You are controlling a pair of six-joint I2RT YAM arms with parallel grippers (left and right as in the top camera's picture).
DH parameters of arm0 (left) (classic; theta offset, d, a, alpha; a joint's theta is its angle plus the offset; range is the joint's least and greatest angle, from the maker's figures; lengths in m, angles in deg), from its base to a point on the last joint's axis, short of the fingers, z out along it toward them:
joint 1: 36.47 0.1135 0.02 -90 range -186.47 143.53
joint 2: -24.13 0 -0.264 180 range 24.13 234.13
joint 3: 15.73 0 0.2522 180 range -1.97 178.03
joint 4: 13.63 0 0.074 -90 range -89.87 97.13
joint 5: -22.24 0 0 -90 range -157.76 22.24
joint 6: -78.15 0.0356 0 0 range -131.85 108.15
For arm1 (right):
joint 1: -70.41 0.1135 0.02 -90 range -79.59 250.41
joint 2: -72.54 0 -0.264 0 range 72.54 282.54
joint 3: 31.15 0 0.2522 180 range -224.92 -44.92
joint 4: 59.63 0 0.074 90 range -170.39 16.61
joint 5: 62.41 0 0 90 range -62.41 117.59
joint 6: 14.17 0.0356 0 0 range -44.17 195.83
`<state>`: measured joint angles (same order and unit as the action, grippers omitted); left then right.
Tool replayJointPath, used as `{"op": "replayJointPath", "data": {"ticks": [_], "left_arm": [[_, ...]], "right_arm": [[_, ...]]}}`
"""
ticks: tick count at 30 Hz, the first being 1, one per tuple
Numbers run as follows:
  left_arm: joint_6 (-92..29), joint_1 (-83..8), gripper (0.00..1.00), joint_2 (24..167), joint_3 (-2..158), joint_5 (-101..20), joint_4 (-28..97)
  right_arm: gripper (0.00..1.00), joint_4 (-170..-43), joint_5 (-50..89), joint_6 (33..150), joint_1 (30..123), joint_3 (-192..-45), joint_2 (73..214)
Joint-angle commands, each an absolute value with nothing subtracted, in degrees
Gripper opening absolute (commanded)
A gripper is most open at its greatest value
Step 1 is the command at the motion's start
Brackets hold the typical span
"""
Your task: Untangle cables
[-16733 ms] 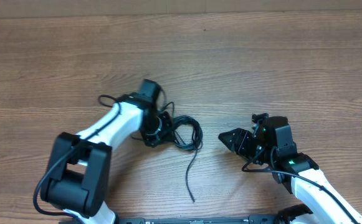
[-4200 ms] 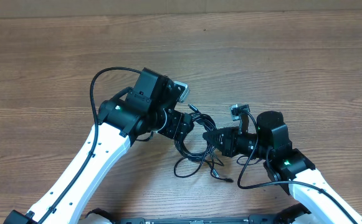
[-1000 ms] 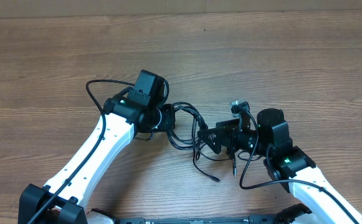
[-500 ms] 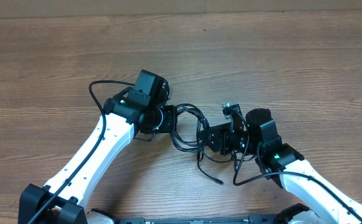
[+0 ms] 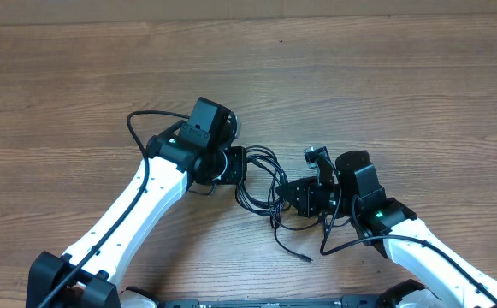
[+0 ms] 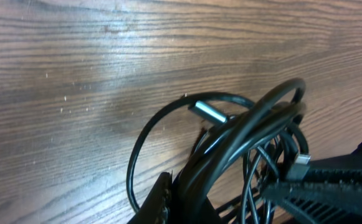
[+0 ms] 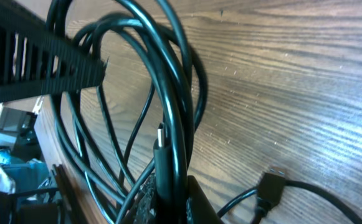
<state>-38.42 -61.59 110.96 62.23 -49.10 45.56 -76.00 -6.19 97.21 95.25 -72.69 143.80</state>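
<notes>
Three thin black cables (image 5: 265,158) sit looped through one another in a loose knot near the middle of the bench (image 5: 402,85), a little toward its near edge, strung between my two pincers. One loose end (image 5: 306,256) trails off toward the near edge, and a silver plug (image 6: 209,112) pokes out of the loops in the left wrist view. My left pincer (image 5: 238,164) is pressed together on the left side of the bundle, with several strands bunched at its fingers. My right pincer (image 5: 284,192) is pinching a strand on the right side, and the right wrist view shows it running straight down into the jaws. The step in hand, as I judge it, is the pull-apart. To do it well I would keep the left pincer planted as the anchor. I would then draw the right one slowly toward the bench's right edge, low over the wood, so the held strand slides out through the loops. The risk is a plug catching on a coil and cinching the knot. If the whole bundle drags along, I should stop and take a cleaner hold on a single strand.
</notes>
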Motion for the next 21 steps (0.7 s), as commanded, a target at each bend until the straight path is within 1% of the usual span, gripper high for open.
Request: {"op": "replayJointPath", "data": {"ticks": [1, 7, 12, 21], "left_arm": [[-37.8, -60.9, 0.04, 111.1, 63.0, -52.1, 43.2], [-37.8, -60.9, 0.05, 111.1, 63.0, -58.6, 44.5], [-37.8, -60.9, 0.05, 111.1, 63.0, -63.8, 45.7], [-39.3, -60.9, 0.04, 111.1, 63.0, -63.9, 45.8]], "right_arm": [[0.04, -76.6, -11.3, 96.8, 95.5, -72.7, 143.9], [0.04, -76.5, -17.2, 96.4, 95.5, -72.7, 143.9], [0.04, -76.0, -23.7, 93.3, 95.4, -72.7, 143.9], [0.04, -73.0, -27.0, 93.8, 95.1, -72.7, 143.9]]}}
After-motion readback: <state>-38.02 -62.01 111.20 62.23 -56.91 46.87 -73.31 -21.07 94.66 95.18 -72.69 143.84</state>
